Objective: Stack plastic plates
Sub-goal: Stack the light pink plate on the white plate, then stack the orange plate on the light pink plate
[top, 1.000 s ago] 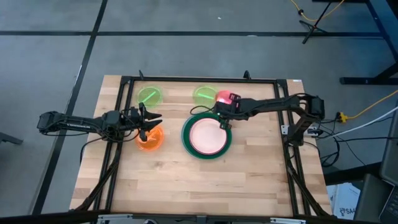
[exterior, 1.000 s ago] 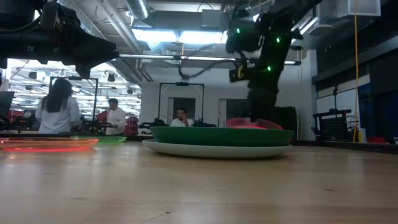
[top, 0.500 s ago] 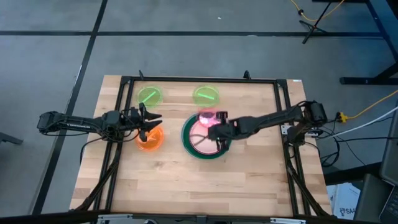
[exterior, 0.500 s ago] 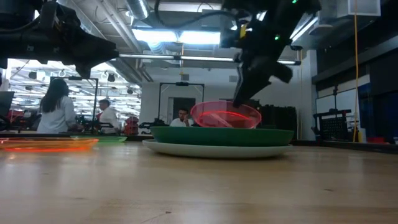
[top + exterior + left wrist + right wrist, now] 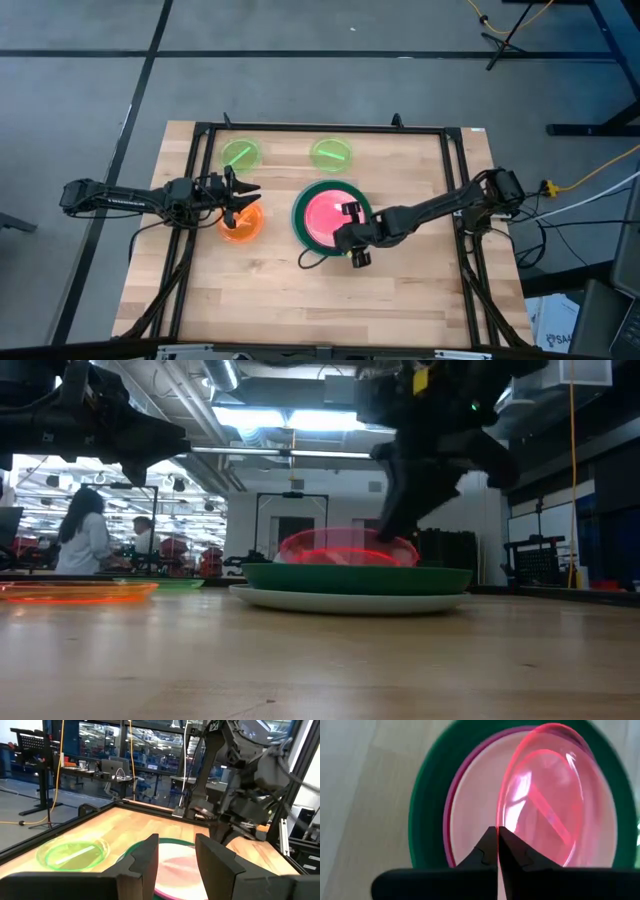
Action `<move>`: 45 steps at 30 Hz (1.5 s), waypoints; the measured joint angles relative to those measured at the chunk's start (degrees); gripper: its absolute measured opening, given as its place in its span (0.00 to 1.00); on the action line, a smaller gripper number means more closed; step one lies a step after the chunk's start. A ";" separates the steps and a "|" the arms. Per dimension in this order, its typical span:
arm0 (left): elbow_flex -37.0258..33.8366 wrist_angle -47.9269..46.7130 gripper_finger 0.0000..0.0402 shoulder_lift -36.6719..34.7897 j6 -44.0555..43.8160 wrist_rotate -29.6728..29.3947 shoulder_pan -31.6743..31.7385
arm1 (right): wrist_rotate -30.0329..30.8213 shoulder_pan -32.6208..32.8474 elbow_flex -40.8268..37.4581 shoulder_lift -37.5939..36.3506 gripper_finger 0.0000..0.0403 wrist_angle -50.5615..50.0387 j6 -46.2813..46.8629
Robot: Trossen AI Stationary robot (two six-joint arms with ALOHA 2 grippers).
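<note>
High view: right gripper [image 5: 352, 236], clamped shut on a small translucent pink plastic plate [image 5: 327, 213], held it over the stacked large dark green plate [image 5: 300, 203]; left gripper [image 5: 243, 197] hovered open above the orange plate [image 5: 239, 229].

Pink plate [image 5: 326, 212] tilting over green-rimmed stack [image 5: 303, 200], my right gripper [image 5: 350, 238] pinching rim; orange plate [image 5: 240, 224], two lime plates [image 5: 241, 154] lying flat apart.

Right gripper [image 5: 497, 836]: its two dark fingers are pressed together on the near rim of the pink plate.
Pink plate [image 5: 555, 800]: translucent, tilted, held over the stack.
Stack: dark green plate [image 5: 427, 805] outermost, magenta plate [image 5: 451, 800] inside it, peach plate [image 5: 477, 815] on top.
Table [image 5: 365, 795]: light wood.
</note>
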 joint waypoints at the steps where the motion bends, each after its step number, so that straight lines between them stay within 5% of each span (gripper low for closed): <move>1: 0.04 -0.09 0.31 0.00 0.00 0.02 0.02 | 0.02 -0.01 -0.21 0.42 0.00 0.28 0.86; 7: 0.07 -0.33 0.31 -0.05 0.00 -0.02 0.02 | 1.09 -0.15 -0.79 1.40 0.02 5.27 4.72; 17: 0.07 -0.36 0.31 0.39 1.07 1.96 0.00 | 1.26 -0.07 -0.86 0.87 0.36 5.32 4.99; 24: 4.52 -5.29 0.31 3.89 1.05 2.43 -0.12 | -0.76 0.46 -6.43 -3.82 0.44 7.82 5.99; 36: 17.78 -27.92 0.31 18.75 -1.92 -1.04 -5.71 | -0.23 0.76 -30.64 -19.23 0.41 42.32 7.46; 45: 27.55 -41.10 0.31 28.84 -8.18 -5.02 -11.85 | 0.56 0.68 -43.70 -17.67 0.41 82.23 0.87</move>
